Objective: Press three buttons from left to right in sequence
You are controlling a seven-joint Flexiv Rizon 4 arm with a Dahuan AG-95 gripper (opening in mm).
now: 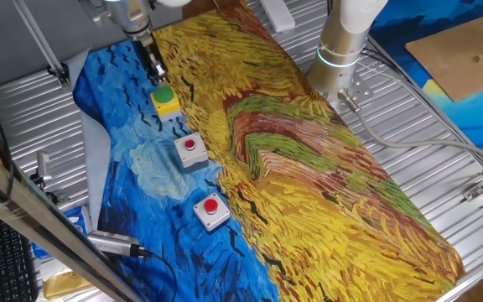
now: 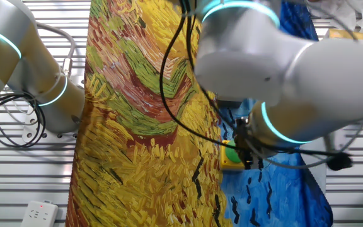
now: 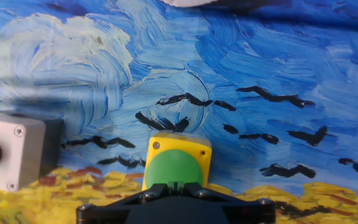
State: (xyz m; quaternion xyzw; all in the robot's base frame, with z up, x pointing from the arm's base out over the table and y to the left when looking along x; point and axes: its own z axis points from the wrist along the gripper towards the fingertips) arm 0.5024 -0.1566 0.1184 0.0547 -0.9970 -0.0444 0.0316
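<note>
Three buttons lie in a row on the painted cloth. The green cap on its yellow base [image 1: 164,99] is the far one. The two red caps on grey bases [image 1: 191,148] [image 1: 211,210] come nearer. My gripper [image 1: 156,71] hangs just over the green button, fingertips pointing down at it. In the hand view the green cap [image 3: 173,167] sits right under my gripper [image 3: 176,185]. The fingertips meet with only a thin seam between them. They are not touching the cap. A grey base [image 3: 11,149] shows at the left. The other fixed view shows the green button [image 2: 230,156] partly hidden by the arm.
The blue and yellow painted cloth [image 1: 309,168] covers the ribbed metal table [image 1: 426,159]. A second arm's base [image 1: 342,42] stands at the back. A metal cylinder with a cable [image 1: 111,243] lies at the cloth's near left edge. A power strip [image 2: 40,214] lies on the table.
</note>
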